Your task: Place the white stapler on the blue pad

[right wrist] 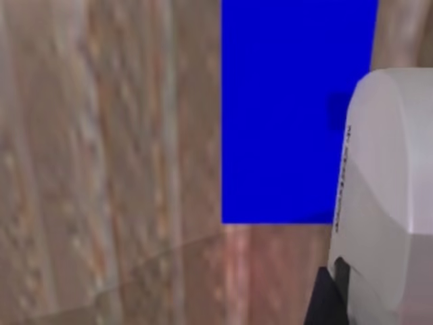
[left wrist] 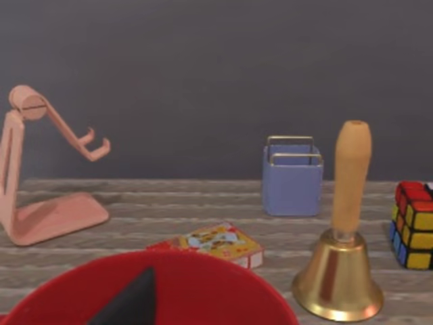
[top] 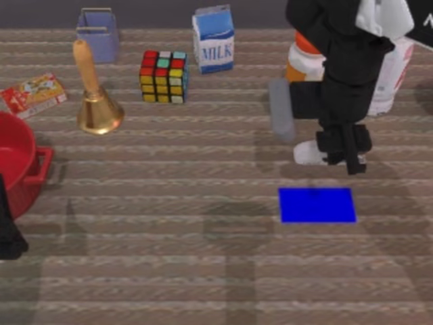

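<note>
1. Right arm reaches in from the far right of the desk point(top: 169, 271); its pincer point(top: 344, 150) hangs over the right half, just behind the blue pad point(top: 317, 205).
2. Right pincer is clamped on the white stapler point(top: 308, 153). The stapler's pale end sticks out to the left of the black fingers point(top: 352, 145).
3. In the top view the stapler sits just behind the pad's far edge, not over the blue itself. I cannot tell whether it is lifted off the desk.
4. Right wrist view: the stapler point(right wrist: 389, 196) fills one side of the frame, with the blue pad point(right wrist: 291, 108) beyond it on the wood grain.
5. A grey block point(top: 281, 108) on the left side of the right arm is part of the arm itself. An orange-and-white container point(top: 304, 62) stands behind it, partly hidden by the arm.
6. Left arm sits parked at the left edge of the desk. I cannot tell how its pincer stands.
7. Left side: red pot point(top: 17, 162), brass bell point(top: 97, 101) with wooden handle, small printed box point(top: 34, 95).
8. Far edge: lilac basket point(top: 98, 32), Rubik's cube point(top: 163, 76), milk carton point(top: 214, 38).
9. Left wrist view adds a pink phone stand point(left wrist: 40, 176) beyond the pot's rim.
</note>
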